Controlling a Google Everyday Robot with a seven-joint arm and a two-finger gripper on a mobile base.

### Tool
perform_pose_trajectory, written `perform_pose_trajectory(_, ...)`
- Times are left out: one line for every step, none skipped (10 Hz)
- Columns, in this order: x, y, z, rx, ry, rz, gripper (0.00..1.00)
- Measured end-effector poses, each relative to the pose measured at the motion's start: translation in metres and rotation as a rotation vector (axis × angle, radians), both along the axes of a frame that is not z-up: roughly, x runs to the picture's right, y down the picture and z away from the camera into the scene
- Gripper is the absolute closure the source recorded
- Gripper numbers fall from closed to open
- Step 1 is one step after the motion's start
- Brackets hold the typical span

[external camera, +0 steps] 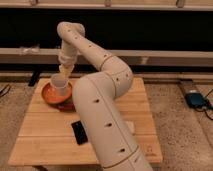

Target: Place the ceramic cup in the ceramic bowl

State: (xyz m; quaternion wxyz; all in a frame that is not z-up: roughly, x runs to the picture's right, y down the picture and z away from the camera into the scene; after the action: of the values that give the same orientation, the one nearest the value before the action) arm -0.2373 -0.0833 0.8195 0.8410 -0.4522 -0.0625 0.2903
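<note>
Over the far left part of the table, the beige gripper (64, 71) hangs at the end of the arm's downward-pointing wrist. Whether it is spread or clamped cannot be told from this view. Directly beneath it, touching or all but touching its lower end, stands the small plain white ceramic cup (59, 85), upright with its wide mouth facing up. The cup sits inside the wide, shallow, orange-brown glazed ceramic bowl (46, 96), toward the bowl's right-hand side, and its base is within the rim.

The bowl rests on the pale slatted wooden table (42, 131), near the back left corner. Nearer the front edge, well apart from the bowl, a flat black rectangular object (79, 132) lies on the boards just left of the arm. The thick cream-coloured robot arm (102, 117) rises from the bottom of the view, bends at an elbow above the middle of the table, reaches up and left, and turns down to the gripper. On the speckled floor to the right of the table lies a blue box-like object (196, 99).
</note>
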Motion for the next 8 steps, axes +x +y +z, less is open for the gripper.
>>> perform_pose_trajectory(-0.002,-0.008,-0.006,0.015,-0.048,0.028,1.00)
perform_pose_trajectory(-0.003,-0.014,-0.015,0.037,-0.098,0.046,1.00)
perform_pose_trajectory(-0.004,-0.017,-0.025,0.058,-0.143,0.056,1.00)
perform_pose_trajectory(0.001,-0.025,-0.040,0.091,-0.196,0.073,1.00)
perform_pose_trajectory(0.002,-0.030,-0.047,0.110,-0.223,0.081,1.00)
perform_pose_trajectory(0.000,-0.032,-0.052,0.118,-0.243,0.082,1.00)
perform_pose_trajectory(-0.005,-0.030,-0.054,0.128,-0.266,0.080,1.00)
perform_pose_trajectory(-0.007,-0.029,-0.051,0.132,-0.269,0.079,1.00)
